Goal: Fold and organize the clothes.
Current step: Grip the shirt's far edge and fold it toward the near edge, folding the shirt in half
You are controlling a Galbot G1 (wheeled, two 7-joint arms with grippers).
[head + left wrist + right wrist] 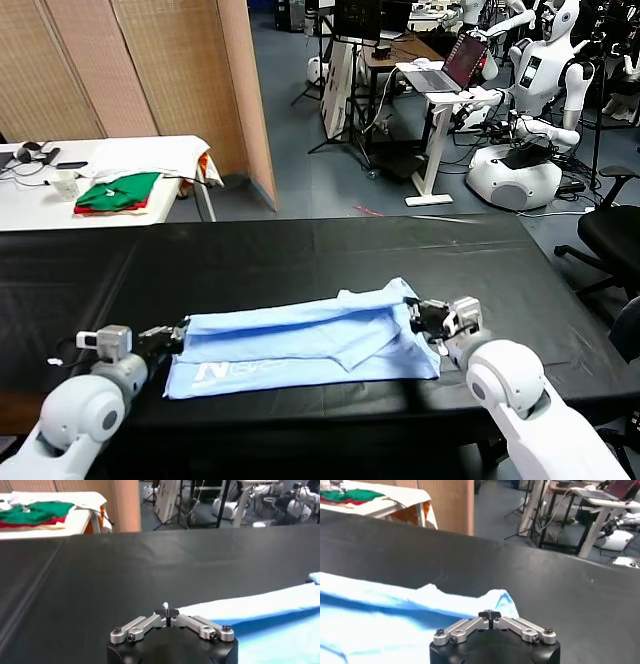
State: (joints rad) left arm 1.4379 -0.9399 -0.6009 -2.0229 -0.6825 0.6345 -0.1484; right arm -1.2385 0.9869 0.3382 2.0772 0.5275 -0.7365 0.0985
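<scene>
The pale sky-blue T-shirt [300, 345] lies folded into a long strip across the black table [300, 250], with white lettering near its left front edge. My left gripper [172, 338] is at the shirt's left end. In the left wrist view it [166, 613] is shut, with a small sliver of pale cloth pinched between its tips; the shirt [260, 610] runs off to one side. My right gripper [422, 318] is at the shirt's right end. In the right wrist view it [490, 615] is shut over the shirt's edge [420, 610], and no cloth shows between its tips.
A white side table [100, 170] at the far left holds folded green and red garments [118, 192] and a cup. Beyond the black table stand a wooden partition [180, 70], a laptop desk [440, 80], other robots [530, 110] and an office chair [610, 230].
</scene>
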